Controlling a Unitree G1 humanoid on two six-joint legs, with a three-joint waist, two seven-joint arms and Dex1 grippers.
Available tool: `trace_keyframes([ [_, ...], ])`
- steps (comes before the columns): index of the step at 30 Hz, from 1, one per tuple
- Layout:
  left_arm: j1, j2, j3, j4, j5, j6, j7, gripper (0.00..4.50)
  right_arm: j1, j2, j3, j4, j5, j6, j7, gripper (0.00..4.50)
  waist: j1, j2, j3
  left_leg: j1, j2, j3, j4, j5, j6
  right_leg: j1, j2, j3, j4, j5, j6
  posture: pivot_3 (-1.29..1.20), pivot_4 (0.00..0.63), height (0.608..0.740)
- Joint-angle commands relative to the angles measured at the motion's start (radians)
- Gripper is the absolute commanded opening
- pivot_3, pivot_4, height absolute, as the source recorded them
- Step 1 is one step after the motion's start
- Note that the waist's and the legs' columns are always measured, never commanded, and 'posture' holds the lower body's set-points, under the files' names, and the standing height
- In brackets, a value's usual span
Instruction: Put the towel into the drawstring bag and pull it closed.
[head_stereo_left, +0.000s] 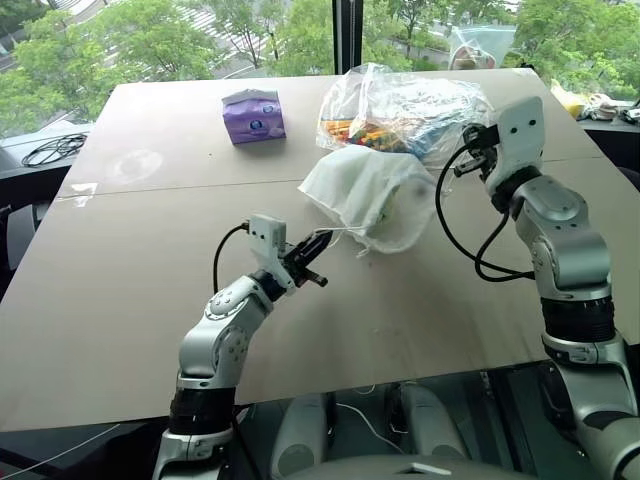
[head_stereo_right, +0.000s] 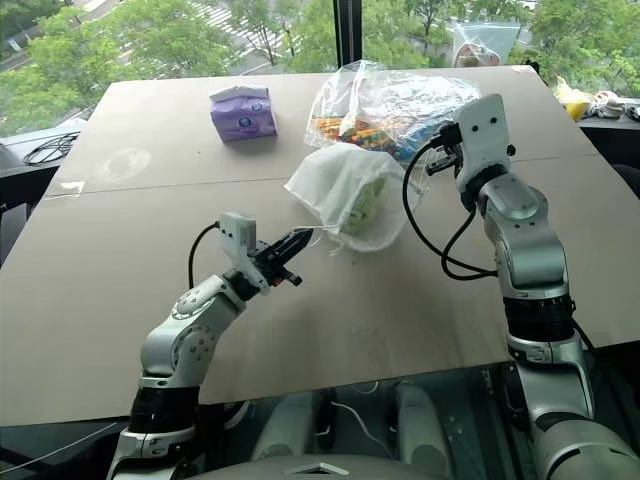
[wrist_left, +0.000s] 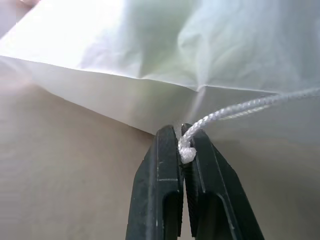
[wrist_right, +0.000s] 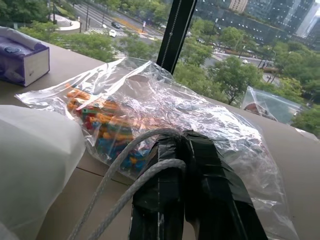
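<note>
I have the towel already inside the bag, so I'm on the closing step. Starting at the left, my left gripper (wrist_left: 184, 142) has its 2 black fingers pressed together on the knotted end of one white cord (wrist_left: 240, 107), which runs level from the fingertips across to the mouth of the drawstring bag (head_stereo_left: 365, 195). The bag lies on the wooden table (head_stereo_left: 130, 290) near its middle, just in front of the clear plastic bag of colourful sticks (head_stereo_left: 400, 105), with a purple tissue pack (head_stereo_left: 253, 115) further back to the left. Through the thin white fabric I can make out the light green towel (head_stereo_right: 368, 197) as a pale green patch in the bag's lower half. At the right, my right gripper (wrist_right: 186, 145) is raised beside the bag with its fingers shut on a loop of the other cord (wrist_right: 131, 172). The mouth looks loose and wide to me, not yet gathered. Next I'd draw the 2 hands apart, left hand outward, right hand holding firm, and watch that the knot doesn't slip out.
</note>
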Motion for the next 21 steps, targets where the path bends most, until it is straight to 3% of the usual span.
trace_keyframes([
  [1, -0.071, -0.008, 0.114, 0.01, 0.034, -0.107, 0.115, 0.06, -0.034, -0.007, -0.064, 0.014, -0.051, -0.046, -0.09, 0.0, 0.001, 0.0, 0.0, 0.0, 0.0, 0.0, 0.0, 0.0, 0.0, 0.0, 0.0, 0.0, 0.0, 0.0, 0.0, 0.0, 0.15, 0.74],
  [13, -0.376, 0.214, 0.234, 0.18, 0.405, -0.404, 0.421, 0.06, -0.116, -0.014, -0.145, 0.188, -0.125, -0.173, -0.271, 0.0, 0.001, 0.0, 0.0, 0.0, 0.0, 0.001, 0.0, 0.0, 0.0, 0.0, 0.0, 0.0, 0.0, 0.002, 0.004, 0.0, 0.15, 0.74],
  [21, -0.431, 0.225, 0.384, 0.373, 0.367, -0.301, 0.621, 0.06, -0.123, 0.039, -0.253, 0.244, -0.077, -0.137, -0.402, 0.0, -0.003, 0.0, 0.0, 0.0, 0.0, 0.002, -0.001, 0.0, 0.0, 0.0, 0.0, 0.001, 0.0, 0.003, 0.004, 0.0, 0.15, 0.74],
])
